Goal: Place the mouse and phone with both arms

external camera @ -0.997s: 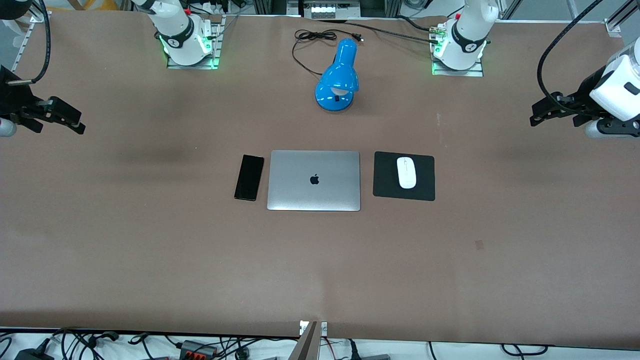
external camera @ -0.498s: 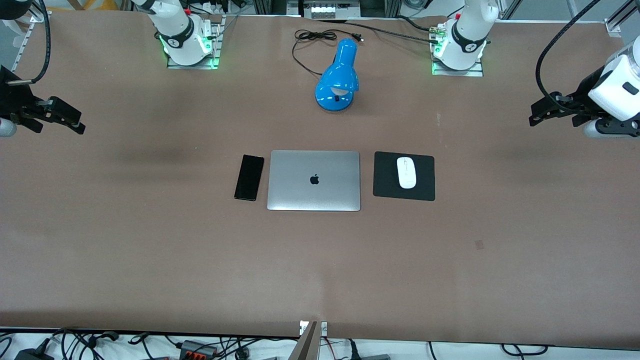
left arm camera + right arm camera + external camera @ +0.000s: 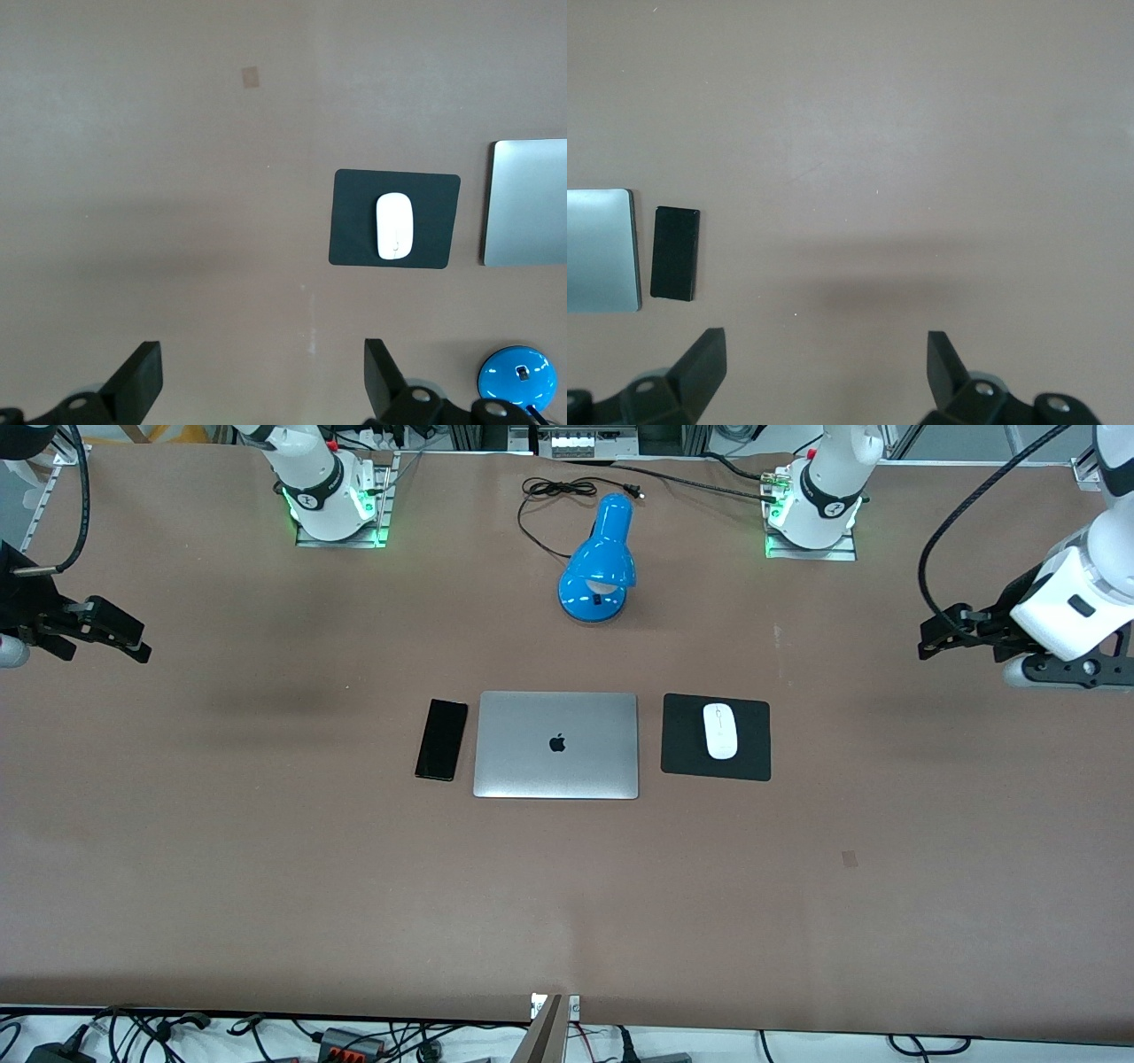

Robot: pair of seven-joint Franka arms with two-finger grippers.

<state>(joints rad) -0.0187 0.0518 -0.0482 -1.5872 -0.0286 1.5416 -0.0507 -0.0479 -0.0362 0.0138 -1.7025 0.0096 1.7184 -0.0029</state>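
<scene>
The white oval mouse (image 3: pixel 720 731) lies on a square black mouse pad (image 3: pixel 685 759), beside the closed silver laptop (image 3: pixel 555 745) toward the left arm's end of the table. The black phone (image 3: pixel 441 739) lies flat beside the laptop toward the right arm's end. My left gripper (image 3: pixel 928 640) is open and empty, up over bare table at the left arm's end. My right gripper (image 3: pixel 137 645) is open and empty, up over bare table at the right arm's end. The left wrist view shows the mouse (image 3: pixel 394 227) on the pad (image 3: pixel 351 221). The right wrist view shows the phone (image 3: pixel 675 253).
A blue desk lamp (image 3: pixel 600 567) lies farther from the front camera than the laptop, its black cord (image 3: pixel 549 491) coiled near the arm bases. The brown table top (image 3: pixel 567 903) spreads wide all round the objects.
My left gripper has moved a little toward the mouse pad and the arm has swung with it. The right arm, mouse and phone have not moved.
</scene>
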